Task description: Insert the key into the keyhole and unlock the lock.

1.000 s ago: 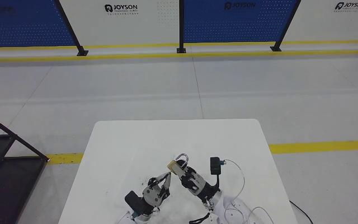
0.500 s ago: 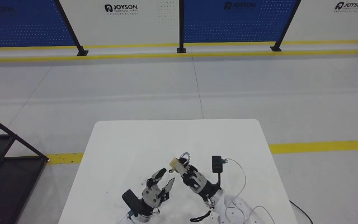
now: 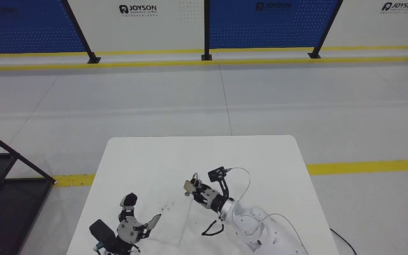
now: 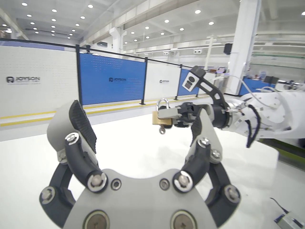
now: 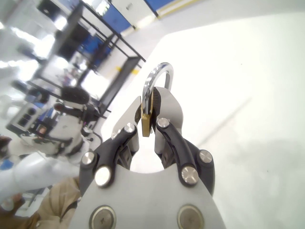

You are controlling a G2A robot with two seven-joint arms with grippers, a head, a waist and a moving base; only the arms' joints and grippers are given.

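A brass padlock (image 3: 189, 186) with a silver shackle is held above the white table (image 3: 255, 159) by my right gripper (image 3: 195, 190), which is shut on its body. In the right wrist view the brass body (image 5: 145, 125) sits clamped between the pads of that gripper (image 5: 149, 110), with the shackle (image 5: 158, 75) pointing away. In the left wrist view the padlock (image 4: 162, 119) has a small key (image 4: 162, 131) sticking out under it. My left gripper (image 4: 140, 125) is open and holds nothing. It hovers at the table's near left (image 3: 137, 223), well apart from the lock.
A small grey box with a cable (image 4: 288, 220) lies on the table near the left arm. A black rack (image 3: 19, 178) stands off the table's left side. Blue and white barrier panels (image 3: 268, 22) line the floor beyond.
My left gripper opened beside the lock and drew back to the near left of the table. The right gripper turned and shifted slightly left, still holding the padlock.
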